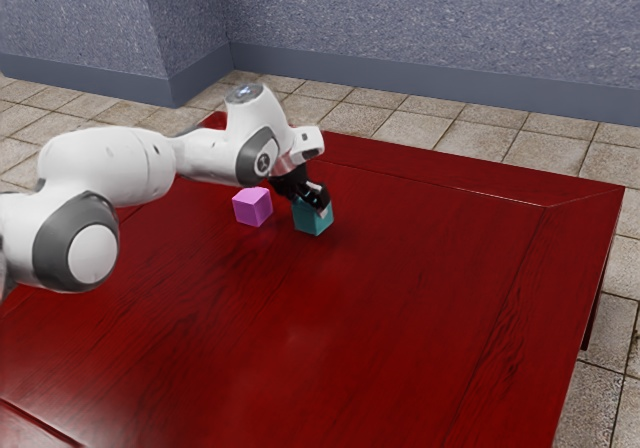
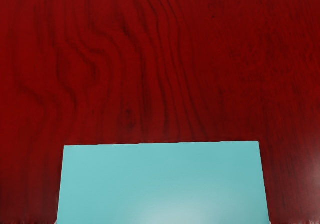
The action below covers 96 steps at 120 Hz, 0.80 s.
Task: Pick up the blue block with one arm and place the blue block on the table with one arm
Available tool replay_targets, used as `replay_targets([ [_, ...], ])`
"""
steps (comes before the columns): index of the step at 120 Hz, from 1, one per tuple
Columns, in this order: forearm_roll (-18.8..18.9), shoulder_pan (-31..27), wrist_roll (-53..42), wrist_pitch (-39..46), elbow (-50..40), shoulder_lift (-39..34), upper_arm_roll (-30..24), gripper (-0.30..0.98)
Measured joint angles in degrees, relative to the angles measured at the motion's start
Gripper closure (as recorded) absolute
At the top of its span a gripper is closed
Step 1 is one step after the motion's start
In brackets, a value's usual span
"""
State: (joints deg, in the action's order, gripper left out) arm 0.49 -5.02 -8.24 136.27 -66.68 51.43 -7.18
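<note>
Pinching blue block in black gripper, one finger at each side; holding it near pink block on red table, slightly apart, toward the exterior view's right.

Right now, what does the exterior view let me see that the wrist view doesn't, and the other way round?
The exterior view adds the pink block, the white arm with its black gripper at the blue block, the tiled floor and the speckled wall.

The wrist view adds a close look at one flat face of the blue block, with a pale sheen on it, and a close-up of the wavy wood grain beside it.

Both share the blue block, rather teal in color, and the dark red table.
</note>
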Motion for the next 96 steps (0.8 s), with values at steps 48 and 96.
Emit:
replay_targets([
  [48,-0.2,0.0,-0.6,0.5,0.1,-3.1,0.2,0.07],
  [96,1.3,1.6,-12.5,-37.6,-18.3,-48.8,-1.1,0.01],
])
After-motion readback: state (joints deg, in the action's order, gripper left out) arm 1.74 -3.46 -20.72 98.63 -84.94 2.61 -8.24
